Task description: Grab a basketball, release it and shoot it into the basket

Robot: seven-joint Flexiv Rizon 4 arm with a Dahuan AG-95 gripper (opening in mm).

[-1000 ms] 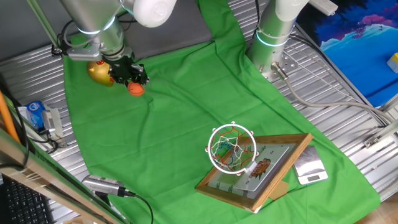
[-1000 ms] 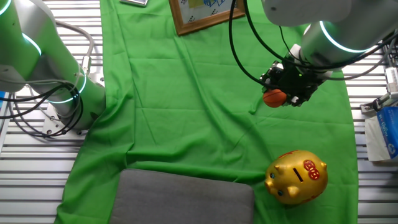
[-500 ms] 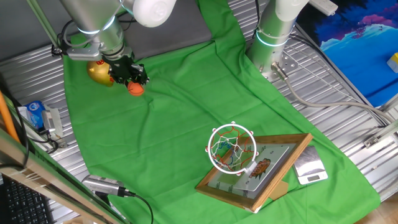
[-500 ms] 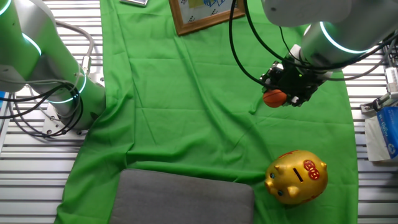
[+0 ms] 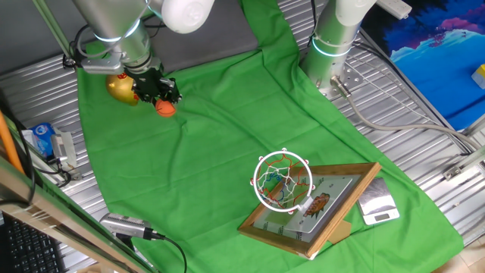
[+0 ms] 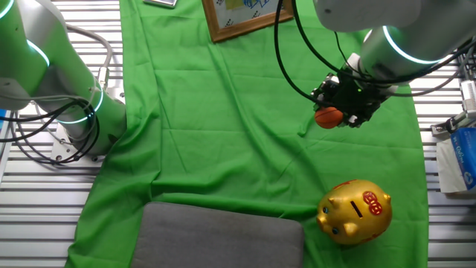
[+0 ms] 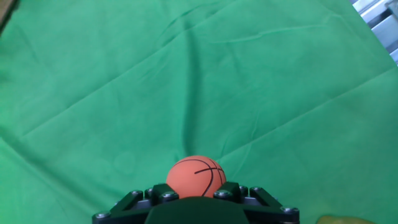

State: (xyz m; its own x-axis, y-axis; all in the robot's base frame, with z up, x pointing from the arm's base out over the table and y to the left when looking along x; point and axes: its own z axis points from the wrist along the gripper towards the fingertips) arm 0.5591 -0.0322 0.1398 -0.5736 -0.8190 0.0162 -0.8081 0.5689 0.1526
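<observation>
The small orange basketball (image 5: 165, 108) with thin dark lines sits between the black fingers of my gripper (image 5: 161, 97), low over the green cloth at the far left. It also shows in the other fixed view (image 6: 327, 117) and in the hand view (image 7: 195, 177), held at the gripper (image 7: 195, 194). The basket (image 5: 283, 180), a white ring with a red-and-white net, stands on a wooden-framed picture backboard (image 5: 318, 208) at the near right, well away from the ball.
A gold piggy bank (image 5: 121, 89) sits just behind the gripper, also seen in the other fixed view (image 6: 354, 211). A second robot base (image 5: 331, 45) stands at the back. A grey pad (image 6: 222, 237) lies on the cloth edge. A small scale (image 5: 377, 203) sits beside the backboard.
</observation>
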